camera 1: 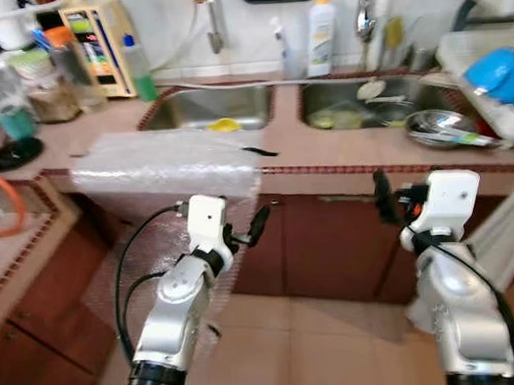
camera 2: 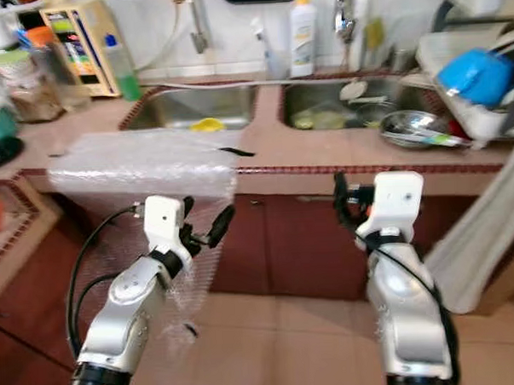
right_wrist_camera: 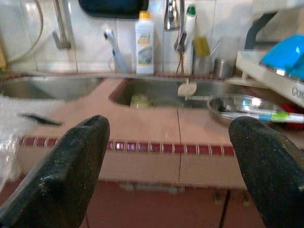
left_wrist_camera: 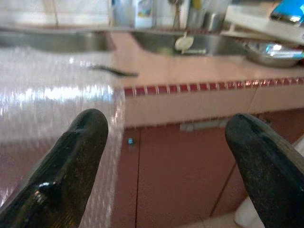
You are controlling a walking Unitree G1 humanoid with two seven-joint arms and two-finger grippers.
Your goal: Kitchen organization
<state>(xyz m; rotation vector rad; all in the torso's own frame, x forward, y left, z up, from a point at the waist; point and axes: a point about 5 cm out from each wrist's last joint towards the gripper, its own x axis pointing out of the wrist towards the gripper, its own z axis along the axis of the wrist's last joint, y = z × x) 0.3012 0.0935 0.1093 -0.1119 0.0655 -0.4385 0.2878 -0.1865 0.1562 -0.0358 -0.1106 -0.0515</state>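
Observation:
A sheet of clear bubble wrap [camera 1: 166, 162] lies on the pink tiled counter [camera 1: 323, 147] and hangs down over its front edge. Beside it on the counter lies a thin black strip of tape. My left gripper [camera 1: 246, 230] is held up in front of the hanging wrap, below the counter edge, open with nothing between its fingers [left_wrist_camera: 66, 166]. My right gripper [camera 1: 392, 202] is raised in front of the brown cabinet doors [camera 1: 327, 240], also open and holding nothing. In the right wrist view it faces the right sink [right_wrist_camera: 156, 92] and a steel bowl [right_wrist_camera: 237, 107].
A double sink [camera 1: 219, 109] holds a yellow item and dishes. A white bottle [camera 1: 321, 36] stands behind it. A dish rack with a blue bowl [camera 1: 495, 71] is at the right. Jars and a green bottle [camera 1: 139, 70] crowd the left corner counter.

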